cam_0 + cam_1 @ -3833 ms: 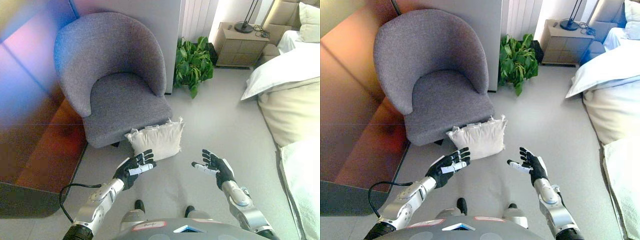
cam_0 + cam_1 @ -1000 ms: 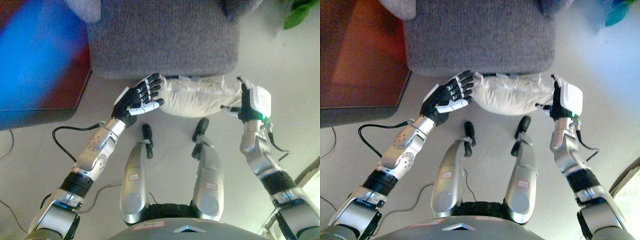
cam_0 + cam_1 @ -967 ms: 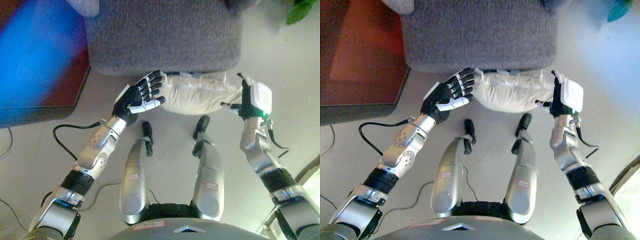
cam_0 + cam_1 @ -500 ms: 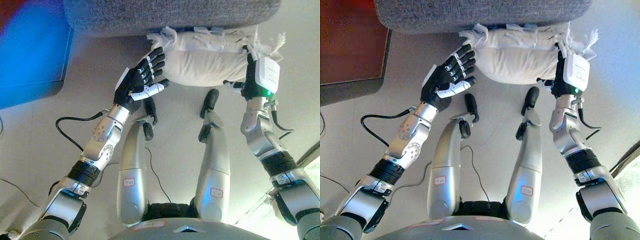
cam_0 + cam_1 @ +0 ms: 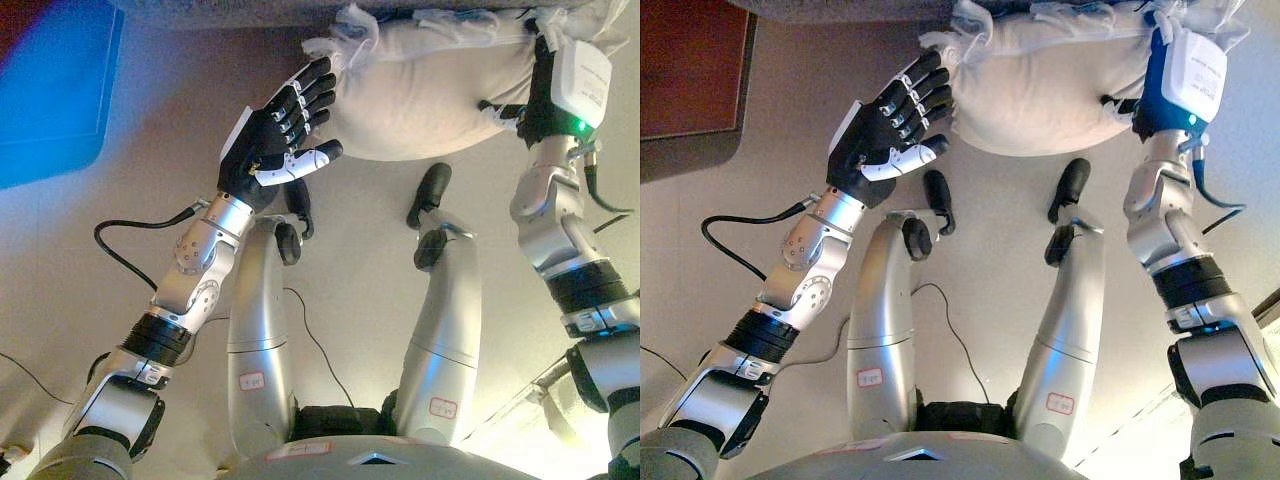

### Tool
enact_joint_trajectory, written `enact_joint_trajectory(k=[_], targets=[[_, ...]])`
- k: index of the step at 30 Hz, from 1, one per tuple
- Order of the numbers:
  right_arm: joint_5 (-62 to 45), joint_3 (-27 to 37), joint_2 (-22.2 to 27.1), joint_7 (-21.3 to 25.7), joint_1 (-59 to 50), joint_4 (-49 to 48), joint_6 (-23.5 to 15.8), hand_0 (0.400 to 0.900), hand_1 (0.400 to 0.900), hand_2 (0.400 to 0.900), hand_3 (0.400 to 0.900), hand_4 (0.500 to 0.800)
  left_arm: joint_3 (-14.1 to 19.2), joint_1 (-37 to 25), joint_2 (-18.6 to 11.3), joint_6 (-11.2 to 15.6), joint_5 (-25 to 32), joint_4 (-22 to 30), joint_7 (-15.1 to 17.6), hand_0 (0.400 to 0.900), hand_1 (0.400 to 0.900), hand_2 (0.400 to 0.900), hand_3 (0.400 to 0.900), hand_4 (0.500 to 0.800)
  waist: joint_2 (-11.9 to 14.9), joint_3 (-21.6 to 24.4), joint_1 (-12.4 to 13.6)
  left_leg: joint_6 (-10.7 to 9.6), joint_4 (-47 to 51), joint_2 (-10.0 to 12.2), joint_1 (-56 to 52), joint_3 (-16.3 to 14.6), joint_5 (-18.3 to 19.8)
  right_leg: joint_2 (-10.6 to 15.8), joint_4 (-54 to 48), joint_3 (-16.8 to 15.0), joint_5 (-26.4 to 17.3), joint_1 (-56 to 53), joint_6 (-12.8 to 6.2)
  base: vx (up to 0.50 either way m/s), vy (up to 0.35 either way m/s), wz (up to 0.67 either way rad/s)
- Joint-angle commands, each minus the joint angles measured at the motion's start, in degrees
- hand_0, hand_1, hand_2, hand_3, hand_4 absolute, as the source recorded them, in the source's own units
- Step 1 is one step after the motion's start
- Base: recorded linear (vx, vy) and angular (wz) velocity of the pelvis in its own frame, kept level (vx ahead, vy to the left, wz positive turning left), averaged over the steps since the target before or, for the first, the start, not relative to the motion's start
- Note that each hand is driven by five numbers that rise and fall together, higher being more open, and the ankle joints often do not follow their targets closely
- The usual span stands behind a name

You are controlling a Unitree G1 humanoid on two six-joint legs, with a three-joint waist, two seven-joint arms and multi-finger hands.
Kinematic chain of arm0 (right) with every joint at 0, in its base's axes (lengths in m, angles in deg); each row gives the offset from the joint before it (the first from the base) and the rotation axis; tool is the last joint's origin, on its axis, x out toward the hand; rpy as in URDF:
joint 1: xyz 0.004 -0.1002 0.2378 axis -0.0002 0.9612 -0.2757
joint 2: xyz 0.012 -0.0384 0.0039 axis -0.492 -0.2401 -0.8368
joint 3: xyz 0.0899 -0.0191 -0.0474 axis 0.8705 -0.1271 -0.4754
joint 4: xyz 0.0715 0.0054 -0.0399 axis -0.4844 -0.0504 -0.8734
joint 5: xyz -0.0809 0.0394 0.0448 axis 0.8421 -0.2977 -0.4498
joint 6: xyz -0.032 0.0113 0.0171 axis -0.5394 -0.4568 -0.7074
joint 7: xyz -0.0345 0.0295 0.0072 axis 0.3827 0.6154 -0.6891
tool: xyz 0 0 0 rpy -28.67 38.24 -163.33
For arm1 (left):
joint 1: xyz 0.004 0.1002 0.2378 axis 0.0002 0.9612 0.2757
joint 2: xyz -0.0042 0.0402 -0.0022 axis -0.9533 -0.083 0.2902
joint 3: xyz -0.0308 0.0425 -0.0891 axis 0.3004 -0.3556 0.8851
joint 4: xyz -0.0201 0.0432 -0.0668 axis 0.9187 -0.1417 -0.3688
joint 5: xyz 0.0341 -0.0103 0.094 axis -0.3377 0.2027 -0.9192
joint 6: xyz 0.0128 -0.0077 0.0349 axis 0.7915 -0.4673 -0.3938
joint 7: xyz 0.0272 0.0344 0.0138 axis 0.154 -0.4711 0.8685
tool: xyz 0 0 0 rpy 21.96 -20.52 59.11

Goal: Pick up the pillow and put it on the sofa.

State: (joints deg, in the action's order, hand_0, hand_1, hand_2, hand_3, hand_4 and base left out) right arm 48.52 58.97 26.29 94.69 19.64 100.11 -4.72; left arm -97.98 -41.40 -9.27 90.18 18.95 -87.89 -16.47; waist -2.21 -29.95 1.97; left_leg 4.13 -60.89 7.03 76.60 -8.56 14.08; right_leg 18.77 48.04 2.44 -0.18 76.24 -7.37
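The cream pillow (image 5: 420, 90) lies on the floor against the base of the grey armchair (image 5: 230, 10), at the top of the view. My left hand (image 5: 275, 140) is open, its straight fingers just at the pillow's left end. My right hand (image 5: 535, 100) is at the pillow's right end, palm against it, thumb out and fingers straight along the cloth. The pillow sits between the two hands. Only the chair's lower edge shows; its seat is out of view.
A dark wooden cabinet base (image 5: 680, 70) stands on the left of the grey floor (image 5: 90, 260). The chair's base closes off the space behind the pillow.
The camera has tilted further down, so the chair has slid up out of view. Both hands have moved in to the pillow's ends, the right now against it.
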Motion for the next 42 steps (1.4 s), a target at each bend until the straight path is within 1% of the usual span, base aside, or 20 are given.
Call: enact_joint_trajectory(k=[1, 4, 8, 10, 13, 16, 19, 23, 24, 25, 28, 29, 30, 31, 33, 36, 38, 40, 42], targets=[[-1.4, -0.1, 4.0, -3.6, -1.9, -0.1, 1.5, 0.4, 0.4, 0.4, 0.4, 0.5, 0.9, 1.4, 1.4, 3.1, 0.5, 9.8, -3.2, 0.9, 0.9, 0.9, 0.9, 0.8, -3.1, 0.2, 1.5, -5.0, 14.2, 1.7, 0.1, 4.3, -10.5, 0.9, 3.9, 1.0, 2.4, -1.2, 0.57, 0.04, 0.003, 0.0], [-2.8, -0.3, 4.0, -4.5, -2.6, -0.1, 2.0, 0.4, 0.4, 0.4, 0.4, 0.5, 0.9, 1.8, 1.5, 3.0, 0.8, 10.1, -3.2, 0.9, 0.9, 0.9, 0.9, 0.8, -3.0, 0.2, 1.9, -5.1, 14.8, 1.7, 0.2, 4.6, -11.0, 0.9, 3.3, 1.3, 2.0, -1.3, 0.4, 0.01, 0.002, 0.0], [-3.2, 0.6, 3.3, -3.5, -2.4, -0.9, 1.7, 0.4, 0.4, 0.4, 0.4, 0.5, 1.1, 1.9, 1.6, 2.8, 0.5, 10.7, -2.7, 0.9, 0.9, 0.9, 0.9, 0.8, -2.8, 0.2, 2.2, -5.3, 16.6, 1.4, -0.3, 4.9, -11.7, 0.9, 1.9, 2.0, 1.3, -1.9, -0.03, 0.0, 0.0, 0.0], [-3.3, 1.2, 2.9, -2.5, -2.0, -1.3, 1.6, 0.4, 0.4, 0.4, 0.4, 0.5, 1.1, 2.1, 1.8, 3.1, 0.2, 10.6, -2.5, 0.9, 0.9, 0.9, 0.9, 0.8, -2.7, 0.2, 2.3, -5.3, 17.6, 1.3, -0.7, 4.9, -12.0, 0.9, 1.0, 2.3, 1.0, -2.3, -0.23, 0.0, 0.0, 0.0], [-3.6, 1.9, 2.4, -0.7, -1.8, -2.0, 1.4, 0.4, 0.4, 0.4, 0.4, 0.5, 0.9, 1.6, 2.0, 2.8, -0.2, 10.8, -2.0, 0.9, 0.9, 0.9, 0.9, 0.8, -2.5, 0.2, 2.3, -5.3, 19.0, 1.1, -1.4, 5.0, -12.1, 0.9, -0.6, 2.9, 0.7, -3.1, -0.45, 0.0, 0.0, 0.0], [-4.8, 2.8, 1.4, 3.0, -1.4, -2.8, 0.2, 0.4, 0.4, 0.4, 0.4, 0.5, 0.5, 1.3, 2.8, 2.6, -0.7, 10.6, -1.2, 0.9, 0.9, 0.9, 0.9, 0.8, -2.3, 0.2, 2.2, -5.4, 21.0, 0.8, -3.0, 4.9, -12.4, 0.9, -3.1, 3.7, 0.2, -4.6, -0.58, 0.0, -0.003, 0.01], [-5.3, 3.6, 0.7, 5.4, -1.1, -3.4, -0.7, 0.4, 0.4, 0.4, 0.4, 0.5, 0.3, 1.3, 3.6, 2.5, -0.6, 10.3, 0.0, 0.9, 0.9, 0.9, 0.9, 0.8, -2.3, 0.2, 2.2, -5.5, 22.9, 0.4, -5.2, 4.6, -12.6, 0.9, -5.5, 4.3, -0.1, -6.8, -0.7, 0.0, 0.0, 0.0], [-5.6, 4.5, -0.8, 11.0, 0.8, -4.8, -4.2, 0.4, 0.4, 0.4, 0.4, 0.5, 0.1, 2.0, 5.0, 3.7, -0.3, 8.8, 3.9, 0.9, 0.9, 0.9, 0.9, 0.8, -2.1, 0.2, 2.1, -5.9, 27.6, -0.3, -11.8, 3.7, -13.3, 0.7, -10.6, 6.2, -0.4, -13.4, -1.03, 0.0, 0.0, 0.0], [-5.7, 5.1, -1.3, 12.4, 1.8, -5.4, -5.4, 0.4, 0.4, 0.4, 0.4, 0.5, 0.2, 2.3, 5.3, 3.8, 0.1, 8.5, 5.2, 0.9, 0.9, 0.9, 0.9, 0.8, -1.9, 0.2, 2.1, -6.0, 29.2, -0.7, -14.0, 3.5, -13.6, 0.6, -12.2, 6.6, -0.6, -15.5, -1.23, 0.0, 0.0, 0.0], [-5.4, 5.5, -1.9, 13.8, 2.9, -6.3, -6.2, 0.4, 0.4, 0.4, 0.4, 0.5, 0.5, 2.7, 5.7, 3.5, 0.7, 8.3, 6.0, 0.9, 0.9, 0.9, 0.9, 0.8, -1.9, 0.2, 2.1, -6.0, 30.7, -1.1, -16.0, 3.4, -13.8, 0.6, -13.7, 7.0, -0.8, -17.5, -1.42, 0.0, 0.0, 0.0], [-4.7, 7.2, -3.6, 18.2, 7.7, -9.0, -9.4, 0.4, 0.4, 0.4, 0.4, 0.5, 1.9, 4.3, 5.9, 3.7, 1.7, 7.0, 7.3, 0.9, 0.9, 0.9, 0.9, 0.8, -1.3, 0.2, 2.1, -5.8, 34.8, -2.4, -23.9, 2.5, -13.9, 0.9, -18.5, 9.0, -1.5, -25.3, -1.87, -0.02, -0.025, 0.05], [-4.2, 7.6, -4.2, 19.4, 9.2, -9.5, -10.5, 0.4, 0.4, 0.4, 0.4, 0.5, 2.5, 4.8, 5.8, 3.5, 2.0, 6.8, 8.6, 0.9, 0.9, 0.9, 0.9, 0.8, -1.1, 0.2, 2.1, -5.8, 36.2, -2.6, -26.8, 2.2, -13.8, 0.9, -20.1, 9.7, -1.8, -28.1, -1.94, -0.01, -0.041, 0.07], [-3.8, 8.0, -5.0, 20.4, 10.9, -10.3, -11.5, 0.4, 0.4, 0.4, 0.4, 0.5, 3.3, 5.2, 5.7, 3.5, 3.7, 6.3, 9.3, 0.9, 0.9, 0.9, 0.9, 0.8, -0.8, 0.2, 2.1, -5.6, 38.0, -3.0, -30.4, 1.8, -13.8, 0.9, -21.9, 10.3, -2.4, -31.5, -2.01, -0.06, -0.046, 0.1], [-3.3, 8.4, -5.6, 20.9, 12.1, -11.0, -12.1, 0.4, 0.4, 0.4, 0.4, 0.5, 4.3, 5.6, 5.8, 2.8, 5.3, 5.8, 8.9, 0.9, 0.9, 0.9, 0.9, 0.8, -0.5, 0.2, 2.0, -5.1, 39.1, -3.2, -32.0, 1.1, -15.2, 1.2, -23.6, 11.5, -4.1, -33.3, -1.28, -0.03, -0.06, 0.11], [-2.4, 8.9, -7.0, 22.3, 15.3, -12.3, -14.0, 0.4, 0.4, 0.4, 0.4, 0.5, 5.9, 6.5, 6.2, 1.7, 7.1, 4.7, 9.7, 0.9, 0.9, 0.9, 0.9, 0.8, 0.2, 0.2, 1.8, -5.0, 41.5, -3.4, -38.4, 0.0, -14.7, 1.3, -26.3, 12.2, -4.8, -39.5, -1.48, 0.02, -0.047, 0.09], [-3.4, 9.5, -5.9, 22.4, 17.3, -13.4, -15.6, 0.4, 0.4, 0.4, 0.4, 0.5, 7.6, 6.9, 7.0, 0.2, 6.8, 4.4, 11.2, 0.9, 0.9, 0.9, 0.9, 0.8, 0.3, 0.8, 1.6, -4.6, 43.8, -3.9, -45.0, -1.2, -14.2, 1.2, -28.8, 13.0, -5.0, -46.1, -1.47, 0.0, 0.041, 0.03], [-3.3, 9.8, -6.0, 22.2, 18.0, -12.7, -16.8, 0.4, 0.4, 0.4, 0.4, 0.5, 8.2, 7.1, 7.6, -0.3, 7.6, 3.4, 12.7, 0.9, 0.9, 0.9, 0.9, 0.8, 0.0, 2.5, 1.4, -4.4, 45.8, -4.4, -49.1, -1.8, -14.3, 0.7, -29.9, 12.9, -4.9, -49.5, -1.45, 0.01, 0.119, -0.03], [-3.3, 9.9, -6.4, 22.3, 19.3, -12.6, -18.7, 0.4, 0.4, 0.4, 0.4, 0.5, 9.0, 7.6, 8.4, -0.2, 7.6, 3.0, 15.3, 0.9, 0.9, 0.9, 0.9, 0.8, 0.2, 4.5, 1.3, -4.3, 48.6, -5.0, -53.4, -1.9, -14.6, 0.6, -31.9, 13.2, -5.3, -53.5, -1.53, 0.03, 0.111, -0.06], [-2.3, 10.5, -7.4, 21.7, 22.3, -13.3, -20.2, 0.4, 0.4, 0.4, 0.4, 0.5, 9.8, 8.8, 8.8, -2.2, 6.8, 2.8, 18.1, 0.9, 0.9, 0.9, 0.9, 0.8, 0.7, 7.3, 1.2, -4.2, 52.2, -5.5, -59.1, -2.1, -14.8, 0.4, -34.7, 13.9, -6.1, -58.8, -1.87, 0.15, 0.076, -0.06]])
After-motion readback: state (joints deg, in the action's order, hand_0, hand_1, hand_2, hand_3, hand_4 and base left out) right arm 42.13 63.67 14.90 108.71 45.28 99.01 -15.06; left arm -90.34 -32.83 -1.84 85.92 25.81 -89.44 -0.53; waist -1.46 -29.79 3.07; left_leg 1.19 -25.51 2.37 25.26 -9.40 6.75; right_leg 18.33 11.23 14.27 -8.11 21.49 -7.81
